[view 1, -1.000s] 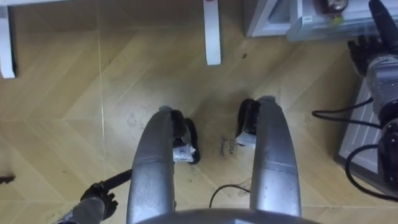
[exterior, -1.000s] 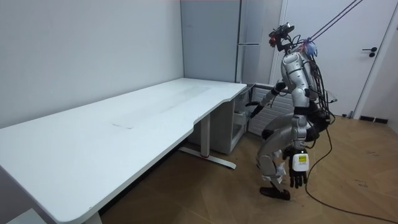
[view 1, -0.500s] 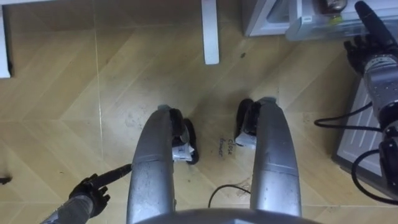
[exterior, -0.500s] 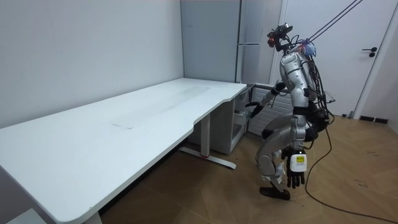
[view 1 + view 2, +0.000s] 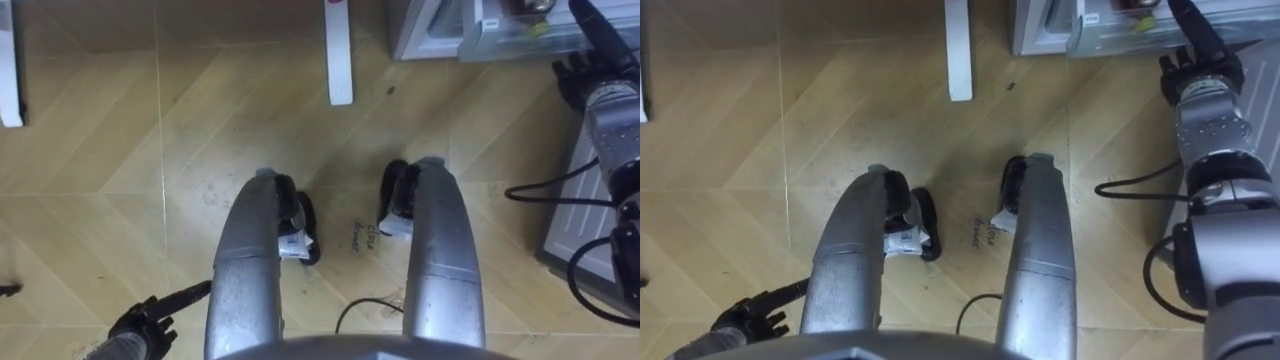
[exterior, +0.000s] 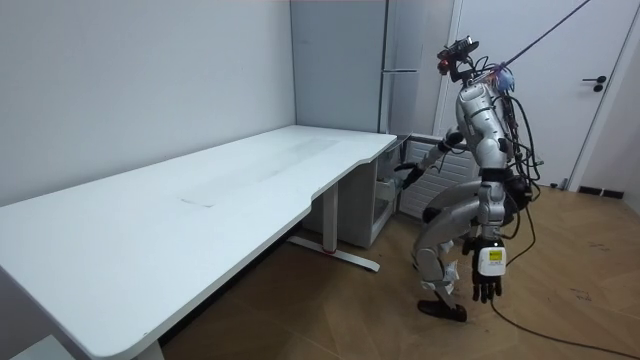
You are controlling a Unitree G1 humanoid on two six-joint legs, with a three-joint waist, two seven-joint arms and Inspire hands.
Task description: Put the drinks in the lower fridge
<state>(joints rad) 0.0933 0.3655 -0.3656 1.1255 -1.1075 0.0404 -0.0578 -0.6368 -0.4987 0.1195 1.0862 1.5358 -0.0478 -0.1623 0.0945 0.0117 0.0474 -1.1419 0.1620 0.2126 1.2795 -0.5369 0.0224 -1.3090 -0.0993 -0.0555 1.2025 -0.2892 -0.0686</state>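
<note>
One large white desk [image 6: 250,190] is recorded across the room view's left. Its end lies near the robot, which stands with knees bent, facing the tall grey fridge [image 6: 340,70] and the lower fridge [image 5: 428,28] under it. Open wood floor [image 5: 100,180] is noted to the robot's left and behind it. A desk foot [image 5: 341,50] lies ahead of the robot's feet, apart from them, and a second desk foot [image 5: 10,70] lies far left. The right hand [image 5: 585,70] is stretched to the lower fridge's clear shelf [image 5: 500,42]; it is open and empty. The left hand [image 5: 140,325] is hung low, fingers loosely spread, empty. Dark shapes, possibly the drinks [image 5: 527,8], are seen in that shelf.
</note>
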